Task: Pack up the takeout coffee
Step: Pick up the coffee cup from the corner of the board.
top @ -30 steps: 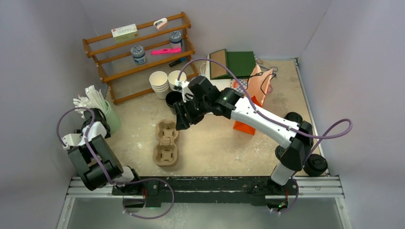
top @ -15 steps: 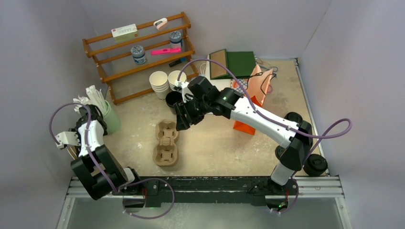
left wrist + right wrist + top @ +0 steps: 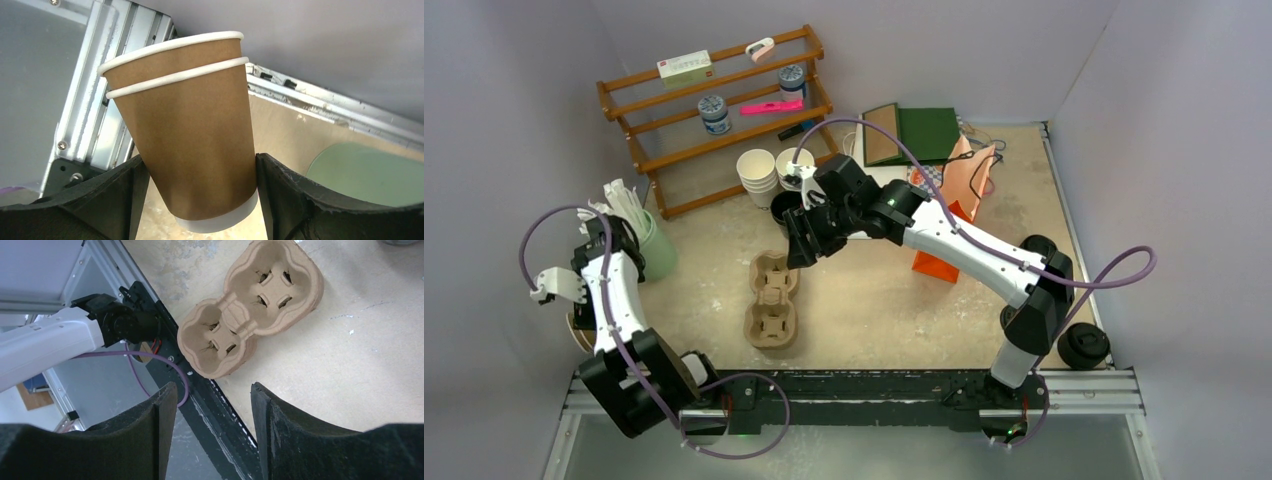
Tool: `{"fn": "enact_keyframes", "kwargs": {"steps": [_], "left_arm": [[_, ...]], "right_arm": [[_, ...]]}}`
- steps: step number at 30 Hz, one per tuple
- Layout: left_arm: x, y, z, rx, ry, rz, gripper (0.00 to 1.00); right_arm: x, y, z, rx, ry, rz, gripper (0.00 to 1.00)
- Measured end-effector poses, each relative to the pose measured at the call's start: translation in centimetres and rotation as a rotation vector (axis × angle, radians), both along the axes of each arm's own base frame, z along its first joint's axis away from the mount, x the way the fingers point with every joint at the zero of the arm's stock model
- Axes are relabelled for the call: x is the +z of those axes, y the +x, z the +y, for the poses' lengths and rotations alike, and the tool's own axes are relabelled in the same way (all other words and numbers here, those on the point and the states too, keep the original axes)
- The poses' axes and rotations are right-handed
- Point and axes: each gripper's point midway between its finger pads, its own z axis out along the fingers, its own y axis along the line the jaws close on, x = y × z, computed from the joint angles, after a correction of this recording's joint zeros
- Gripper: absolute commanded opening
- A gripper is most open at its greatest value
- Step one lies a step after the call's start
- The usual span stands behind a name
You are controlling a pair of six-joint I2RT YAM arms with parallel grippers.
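Note:
Two nested brown kraft takeout coffee cups (image 3: 195, 130) with white rims stand between my left gripper's (image 3: 201, 165) jaws, and both black fingers (image 3: 280, 190) touch the cup wall. No lid shows on them. From above, that gripper (image 3: 574, 300) is at the table's left edge, and only a brown sliver of the cups (image 3: 576, 335) shows beside the arm. My right gripper (image 3: 213, 390) hangs open and empty above the table, just past the moulded pulp cup carrier (image 3: 250, 305). In the top view it (image 3: 802, 250) hovers right of the carrier (image 3: 771, 298).
A wooden shelf (image 3: 714, 100) stands at the back left. Stacked white cups (image 3: 757, 170) and a black cup (image 3: 784, 208) sit in front of it. A green holder of white sticks (image 3: 656, 245) is beside my left arm. An orange bag (image 3: 964, 190) and black lids (image 3: 1084, 345) lie at the right.
My left arm has swung out towards the left wall and its jaws have narrowed onto the brown cups. The right arm has edged slightly left.

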Motion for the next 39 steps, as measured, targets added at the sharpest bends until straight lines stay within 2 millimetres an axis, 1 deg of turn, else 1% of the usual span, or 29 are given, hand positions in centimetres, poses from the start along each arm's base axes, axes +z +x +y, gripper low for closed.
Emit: {"fn": "enact_keyframes", "kwargs": {"steps": [2, 3, 4, 7, 11, 15, 19, 22, 24, 25, 26, 27, 28, 29, 30, 32, 33, 36, 39], "left_arm": [[0.1, -0.3, -0.8, -0.042, -0.022, 0.012, 0.45], [0.0, -0.3, -1.5, -0.082, -0.039, 0.015, 0.43], [-0.1, -0.3, -2.0, -0.114, -0.056, 0.018, 0.42], [-0.8, 0.4, -4.4, -0.263, -0.148, 0.021, 0.37], [-1.4, 1.7, -7.2, -0.458, -0.266, 0.017, 0.39], [-1.6, 2.2, -9.6, -0.575, -0.345, -0.013, 0.4], [-2.4, 1.4, -12.6, -0.644, -0.471, -0.049, 0.4], [-2.3, 0.8, -14.6, -0.685, -0.558, -0.066, 0.4], [-1.5, 0.6, -15.7, -0.713, -0.599, -0.094, 0.4], [-0.7, 0.6, -16.3, -0.733, -0.614, -0.116, 0.4], [0.2, 0.9, -16.7, -0.759, -0.62, -0.148, 0.4], [1.6, 1.5, -17.5, -0.799, -0.627, -0.209, 0.4], [1.8, 1.6, -17.7, -0.807, -0.629, -0.223, 0.4], [2.7, 2.0, -18.3, -0.835, -0.639, -0.268, 0.41], [3.4, 2.3, -19.1, -0.865, -0.655, -0.313, 0.43], [4.6, 2.7, -20.6, -0.916, -0.698, -0.392, 0.56], [5.2, 2.9, -21.3, -0.948, -0.72, -0.431, 0.58], [8.3, 4.2, -23.3, -1.064, -0.756, -0.568, 0.55], [11.7, 5.9, -24.2, -1.197, -0.72, -0.693, 0.5]], "right_arm": [[0.0, 0.0, 0.0, -0.004, -0.001, 0.0, 0.59], [0.0, 0.1, 0.0, -0.007, -0.003, -0.001, 0.59], [-0.1, 0.2, -0.1, -0.011, -0.006, -0.004, 0.59], [-0.3, 0.5, -0.4, -0.03, -0.023, -0.014, 0.59], [-0.5, 1.1, -0.7, -0.058, -0.039, -0.028, 0.59], [-0.3, 1.8, -1.1, -0.091, -0.048, -0.047, 0.59], [-0.1, 2.7, -2.3, -0.14, -0.059, -0.058, 0.6], [0.4, 3.7, -3.1, -0.174, -0.055, -0.063, 0.6], [0.6, 4.1, -3.5, -0.191, -0.05, -0.064, 0.6], [0.7, 4.4, -3.8, -0.201, -0.048, -0.064, 0.59], [0.7, 4.7, -4.0, -0.21, -0.046, -0.061, 0.6], [0.6, 4.9, -4.2, -0.217, -0.045, -0.058, 0.6], [0.6, 5.1, -4.4, -0.225, -0.044, -0.054, 0.6], [0.5, 5.4, -4.6, -0.232, -0.044, -0.052, 0.6], [0.4, 5.7, -4.8, -0.239, -0.042, -0.046, 0.59], [0.4, 6.1, -5.0, -0.249, -0.028, -0.03, 0.6], [0.5, 6.3, -5.1, -0.254, -0.018, -0.021, 0.6], [1.3, 7.0, -5.1, -0.269, 0.053, 0.047, 0.59], [2.3, 8.4, -5.5, -0.299, 0.128, 0.118, 0.59]]}}
